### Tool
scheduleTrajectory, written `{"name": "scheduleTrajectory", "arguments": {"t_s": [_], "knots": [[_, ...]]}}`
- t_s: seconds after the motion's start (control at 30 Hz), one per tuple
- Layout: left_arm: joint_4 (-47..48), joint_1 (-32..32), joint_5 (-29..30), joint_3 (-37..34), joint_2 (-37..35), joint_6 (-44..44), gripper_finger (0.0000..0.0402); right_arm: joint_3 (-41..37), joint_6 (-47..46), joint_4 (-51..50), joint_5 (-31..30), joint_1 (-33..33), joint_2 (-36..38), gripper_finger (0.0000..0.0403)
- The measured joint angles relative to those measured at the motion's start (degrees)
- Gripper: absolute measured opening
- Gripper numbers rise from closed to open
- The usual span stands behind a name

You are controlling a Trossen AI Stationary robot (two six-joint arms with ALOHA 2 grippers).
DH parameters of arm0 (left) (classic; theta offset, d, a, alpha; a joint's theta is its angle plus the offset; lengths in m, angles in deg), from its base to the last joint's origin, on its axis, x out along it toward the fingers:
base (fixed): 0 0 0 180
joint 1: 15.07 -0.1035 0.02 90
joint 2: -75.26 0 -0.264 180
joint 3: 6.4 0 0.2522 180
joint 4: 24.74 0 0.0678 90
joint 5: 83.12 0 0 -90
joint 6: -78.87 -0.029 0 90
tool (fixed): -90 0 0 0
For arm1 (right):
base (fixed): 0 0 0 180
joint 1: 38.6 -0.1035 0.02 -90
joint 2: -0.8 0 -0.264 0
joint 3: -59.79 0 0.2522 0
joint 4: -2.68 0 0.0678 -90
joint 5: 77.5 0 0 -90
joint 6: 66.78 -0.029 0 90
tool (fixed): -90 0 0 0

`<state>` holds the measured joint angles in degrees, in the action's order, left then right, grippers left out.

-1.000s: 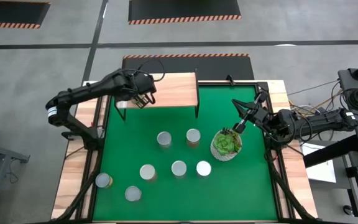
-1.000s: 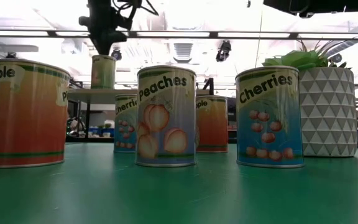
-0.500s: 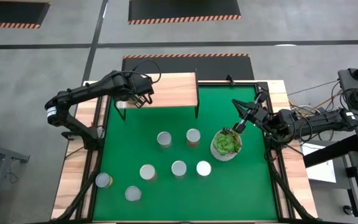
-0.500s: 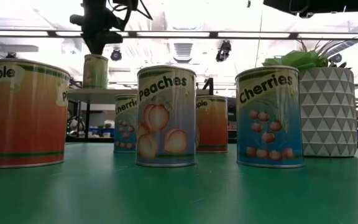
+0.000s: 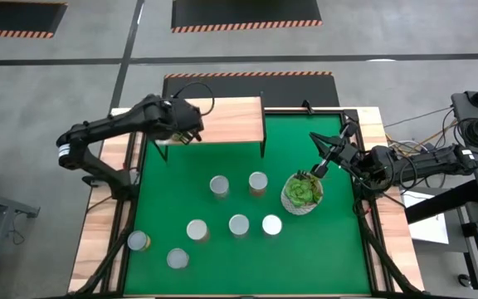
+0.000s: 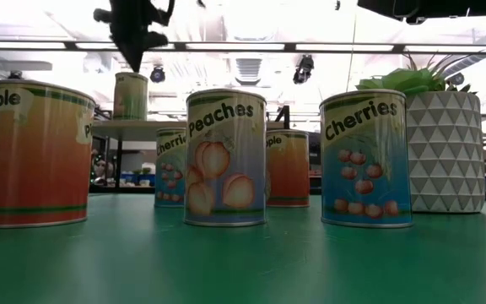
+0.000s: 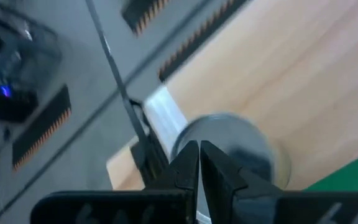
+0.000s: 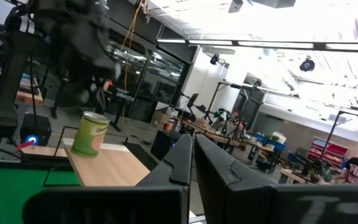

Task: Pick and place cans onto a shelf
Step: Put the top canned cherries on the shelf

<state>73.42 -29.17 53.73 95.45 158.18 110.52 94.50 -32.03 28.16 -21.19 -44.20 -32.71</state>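
Two dark, jointed arms (a white band on the left one), black cables looping off each.

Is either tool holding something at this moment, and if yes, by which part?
Nothing is held. The left tool is shut and empty above the can standing on the shelf. The right tool is shut and empty too.

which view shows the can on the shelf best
The right wrist view: the green-labelled can stands upright and unobstructed on the shelf. The low view shows it small behind nearer cans, the left wrist view only its blurred silvery top, and the high view hides it under the left arm.
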Motion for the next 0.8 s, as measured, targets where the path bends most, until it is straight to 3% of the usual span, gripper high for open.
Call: {"name": "scheduleTrajectory", "arguments": {"t_s": [0.23,0.53,0.7,0.8], "knots": [[-13.75,16.60,4.47,-5.64,-6.04,-2.96,0.0000,0.00,0.00,0.00,0.00,-0.01,0.00,0.0009],[-48.23,39.49,4.40,-27.89,-13.43,-14.33,0.0000,0.00,-0.13,0.02,0.00,0.00,0.00,0.0009],[-64.86,46.10,4.62,-39.26,-14.06,-16.62,0.0000,0.00,-0.10,0.03,0.00,0.00,0.00,0.0009],[-68.87,46.81,4.65,-43.06,-14.08,-15.08,0.0000,0.00,0.00,0.03,0.02,0.00,-0.02,0.0009]]}}
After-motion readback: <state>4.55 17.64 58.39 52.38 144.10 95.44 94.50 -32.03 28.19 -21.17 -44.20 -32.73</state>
